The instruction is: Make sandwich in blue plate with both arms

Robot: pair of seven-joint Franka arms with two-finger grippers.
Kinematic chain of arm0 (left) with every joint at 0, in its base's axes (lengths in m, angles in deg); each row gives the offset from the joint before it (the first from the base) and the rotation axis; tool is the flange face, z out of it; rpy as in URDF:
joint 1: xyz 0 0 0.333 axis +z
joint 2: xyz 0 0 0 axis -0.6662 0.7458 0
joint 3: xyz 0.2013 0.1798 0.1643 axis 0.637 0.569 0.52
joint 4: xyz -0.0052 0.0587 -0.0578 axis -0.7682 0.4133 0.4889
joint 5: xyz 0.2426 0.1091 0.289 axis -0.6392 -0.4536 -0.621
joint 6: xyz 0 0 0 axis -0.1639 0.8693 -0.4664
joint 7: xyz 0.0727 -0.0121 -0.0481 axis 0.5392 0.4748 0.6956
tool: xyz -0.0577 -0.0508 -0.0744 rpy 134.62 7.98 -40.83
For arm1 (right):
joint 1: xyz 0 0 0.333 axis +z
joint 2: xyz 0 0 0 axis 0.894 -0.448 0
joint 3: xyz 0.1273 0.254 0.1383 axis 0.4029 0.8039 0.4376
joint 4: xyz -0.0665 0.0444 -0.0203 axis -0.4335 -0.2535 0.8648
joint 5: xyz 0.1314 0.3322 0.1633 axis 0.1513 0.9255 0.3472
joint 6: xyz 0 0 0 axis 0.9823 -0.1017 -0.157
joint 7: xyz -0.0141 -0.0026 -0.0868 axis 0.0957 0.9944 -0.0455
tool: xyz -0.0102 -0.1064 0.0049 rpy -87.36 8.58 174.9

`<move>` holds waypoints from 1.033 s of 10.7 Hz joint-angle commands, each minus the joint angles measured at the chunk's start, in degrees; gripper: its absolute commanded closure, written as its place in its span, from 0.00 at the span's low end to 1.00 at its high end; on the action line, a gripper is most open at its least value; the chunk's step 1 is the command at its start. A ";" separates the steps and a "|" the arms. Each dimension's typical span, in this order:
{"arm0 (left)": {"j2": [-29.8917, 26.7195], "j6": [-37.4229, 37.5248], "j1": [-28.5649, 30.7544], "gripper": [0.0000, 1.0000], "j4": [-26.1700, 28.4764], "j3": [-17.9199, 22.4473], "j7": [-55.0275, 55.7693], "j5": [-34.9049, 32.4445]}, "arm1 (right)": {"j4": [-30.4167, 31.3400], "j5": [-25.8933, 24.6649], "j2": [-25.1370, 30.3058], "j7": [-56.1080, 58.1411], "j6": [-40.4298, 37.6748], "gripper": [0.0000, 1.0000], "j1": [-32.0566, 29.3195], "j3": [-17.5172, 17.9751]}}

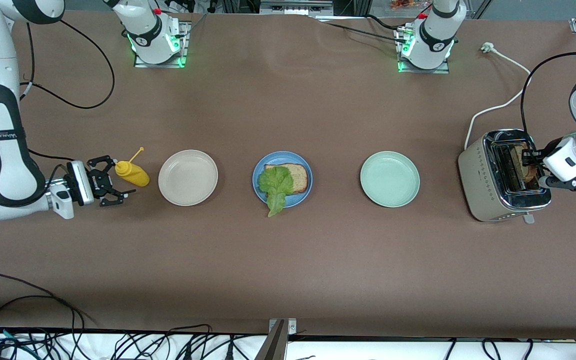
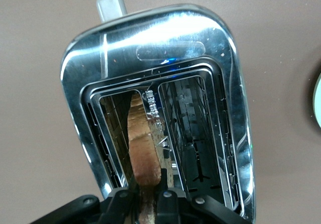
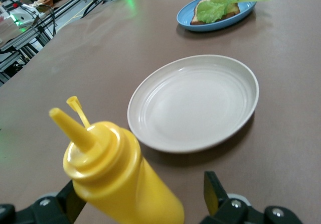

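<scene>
My left pincer (image 1: 532, 159) pinches the second toast slice (image 2: 143, 148) in the toaster (image 1: 503, 175) at the worktop's left-arm edge. Next: lift it onto the lettuce (image 1: 275, 184) on the blue plate (image 1: 259, 175), mid-worktop. My right pincer (image 1: 113, 181), spread, straddles the mustard bottle (image 1: 132, 173).

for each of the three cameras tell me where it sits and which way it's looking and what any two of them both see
Front view: high across the table, facing both arm bases; shows the blue plate and both arms.
Left wrist view: on the left arm, looking down into the toaster; left gripper fingers around the toast slice.
Right wrist view: on the right arm, looking low along the table; open right gripper around the mustard bottle.
Shared: front and right wrist views both show the beige plate.
</scene>
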 commanded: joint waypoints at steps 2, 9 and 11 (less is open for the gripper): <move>-1.20 1.02 -0.96 1.00 -4.45 -0.09 -1.05 -0.75 | -0.77 -1.37 1.63 -0.69 -2.14 0.00 -1.49 -2.62; -5.85 2.94 -2.63 1.00 -10.52 -1.23 -0.79 3.11 | -15.27 -8.40 2.95 -33.95 -15.50 0.00 0.44 -3.77; -5.95 8.20 -3.41 1.00 -15.69 -1.06 -0.70 5.47 | -16.42 -9.02 3.56 -45.46 -15.95 0.00 1.93 -3.68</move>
